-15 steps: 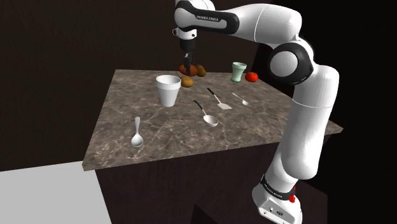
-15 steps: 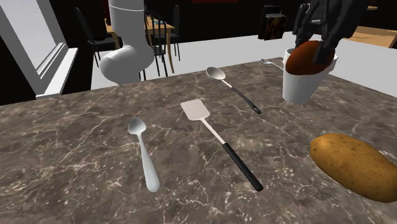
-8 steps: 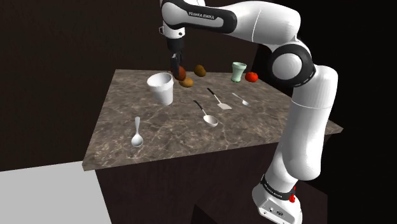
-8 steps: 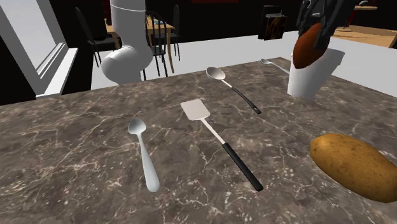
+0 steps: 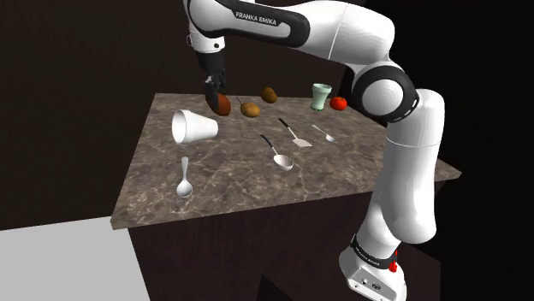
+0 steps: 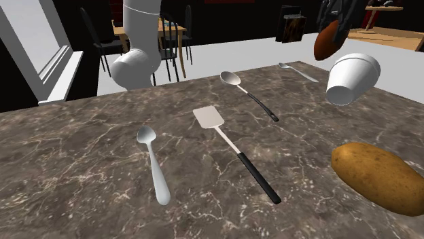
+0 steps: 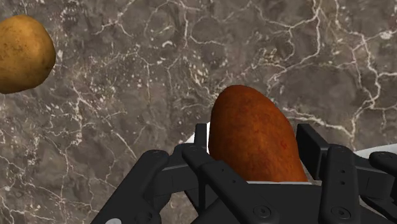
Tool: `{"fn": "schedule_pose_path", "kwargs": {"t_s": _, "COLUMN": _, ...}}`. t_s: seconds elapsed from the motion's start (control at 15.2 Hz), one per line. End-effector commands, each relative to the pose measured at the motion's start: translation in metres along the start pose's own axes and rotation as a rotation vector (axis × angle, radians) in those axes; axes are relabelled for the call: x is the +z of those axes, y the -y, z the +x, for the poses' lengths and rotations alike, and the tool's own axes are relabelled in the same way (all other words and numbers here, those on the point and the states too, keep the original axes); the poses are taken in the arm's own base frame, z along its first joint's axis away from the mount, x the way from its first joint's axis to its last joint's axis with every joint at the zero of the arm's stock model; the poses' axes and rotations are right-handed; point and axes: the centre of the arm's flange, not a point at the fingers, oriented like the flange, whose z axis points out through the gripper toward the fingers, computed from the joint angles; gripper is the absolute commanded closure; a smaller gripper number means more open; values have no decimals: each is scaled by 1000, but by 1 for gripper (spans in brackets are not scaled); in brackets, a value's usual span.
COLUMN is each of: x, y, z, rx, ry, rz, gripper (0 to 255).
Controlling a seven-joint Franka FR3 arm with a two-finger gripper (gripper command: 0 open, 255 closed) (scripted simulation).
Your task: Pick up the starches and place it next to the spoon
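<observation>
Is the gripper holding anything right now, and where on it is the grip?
Yes: the gripper is shut on the reddish-brown potato, clasping its two sides near one end, with the other end sticking out past the fingers.

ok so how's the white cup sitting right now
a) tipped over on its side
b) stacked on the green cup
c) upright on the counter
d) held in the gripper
A: the white cup lies on its side on the marble counter, mouth facing sideways, while the gripper is shut on the reddish-brown potato instead.
</observation>
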Motion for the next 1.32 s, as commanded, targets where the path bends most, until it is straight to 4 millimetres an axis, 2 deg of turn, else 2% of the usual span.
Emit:
{"fn": "schedule_pose_path", "kwargs": {"t_s": 0.0, "x": -5, "y": 23, "z": 11, "rx": 1, "ry": 0, "rz": 0, "gripper": 255}}
{"fn": "schedule_pose_path", "kwargs": {"t_s": 0.13, "x": -9, "y": 41, "z": 21, "rx": 1, "ry": 0, "rz": 0, "gripper": 255}}
{"fn": "schedule_pose_path", "kwargs": {"t_s": 1.25, "x": 79, "y": 55, "z": 33, "rx": 1, "ry": 0, "rz": 0, "gripper": 255}}
